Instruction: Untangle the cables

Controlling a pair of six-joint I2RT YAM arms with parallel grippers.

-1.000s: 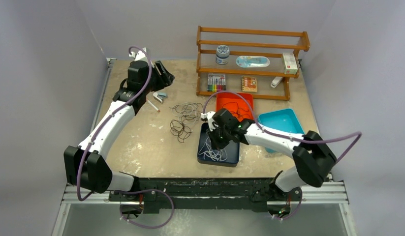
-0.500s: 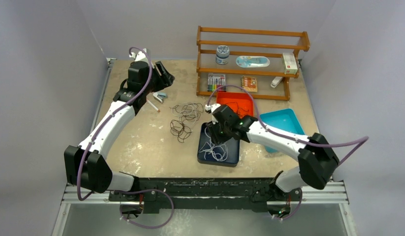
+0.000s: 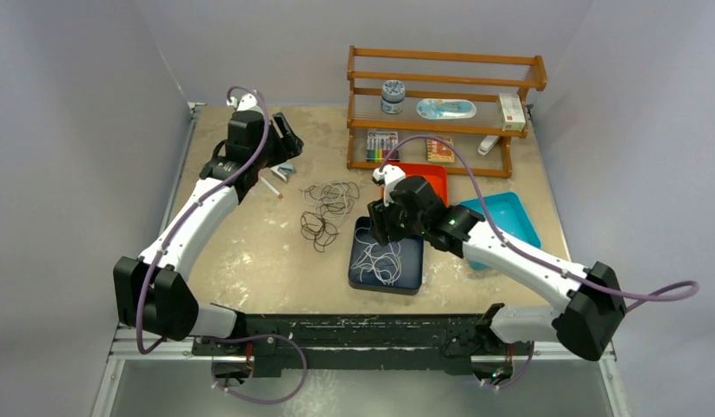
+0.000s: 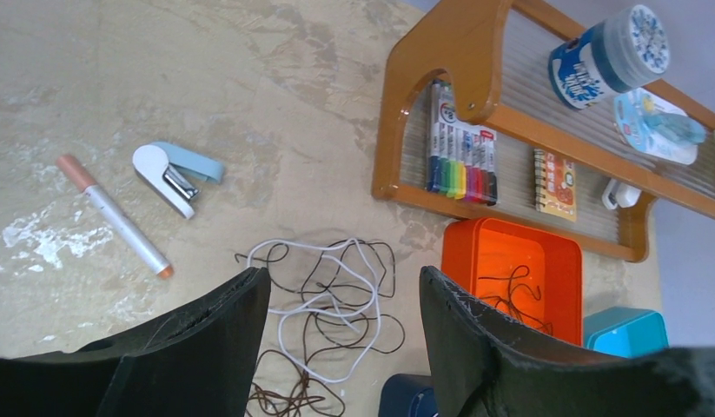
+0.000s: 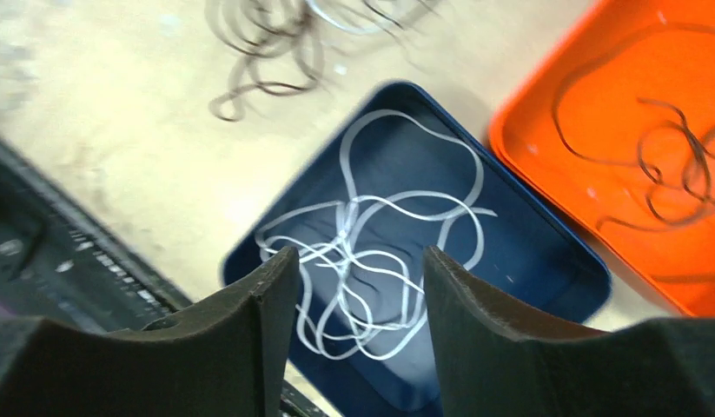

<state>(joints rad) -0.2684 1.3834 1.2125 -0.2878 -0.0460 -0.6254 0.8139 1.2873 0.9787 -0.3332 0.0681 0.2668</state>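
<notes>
A tangle of cables (image 3: pixel 326 208), dark ones looped with a white one, lies on the table's middle; the left wrist view shows the tangle (image 4: pixel 336 313) just below my left gripper's fingertips. My left gripper (image 3: pixel 288 139) (image 4: pixel 345 274) hangs open and empty above the table's far left. One white cable (image 3: pixel 377 261) (image 5: pixel 371 261) lies loose in the navy tray (image 3: pixel 410 278) (image 5: pixel 527 243). My right gripper (image 3: pixel 380 228) (image 5: pixel 360 252) is open and empty above that tray. A dark cable (image 4: pixel 510 291) (image 5: pixel 675 165) rests in the orange tray (image 3: pixel 420 174) (image 5: pixel 649 52).
A wooden shelf (image 3: pixel 440 95) at the back holds markers, a jar and small boxes. A stapler (image 3: pixel 284 171) and a pen (image 3: pixel 271 188) lie near the left gripper. A teal tray (image 3: pixel 501 217) sits right of the navy one, partly under the right arm.
My right gripper has opened and drawn back from the navy tray's middle toward its far edge, leaving the white cable in the tray. My left gripper opened slightly wider.
</notes>
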